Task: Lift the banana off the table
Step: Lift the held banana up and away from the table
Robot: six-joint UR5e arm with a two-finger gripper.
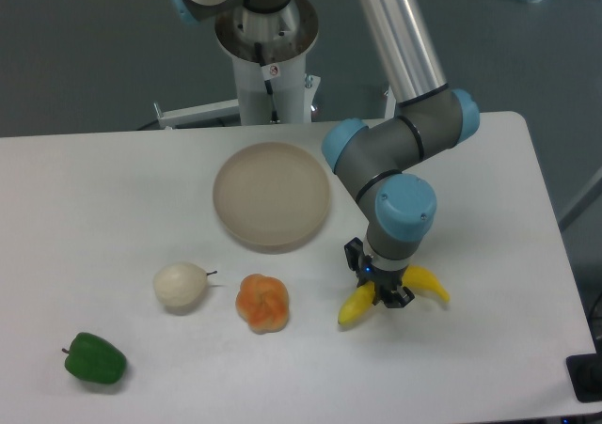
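Yellow banana (357,305) on white table (489,349)

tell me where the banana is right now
The banana lies on the table toward the image's lower right, under the end effector, right of the orange fruit.

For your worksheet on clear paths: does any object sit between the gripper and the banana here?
Nothing visible does. The gripper is already down over the middle of the banana; its ends stick out either side. The orange fruit and beige bowl lie apart, off to the side.
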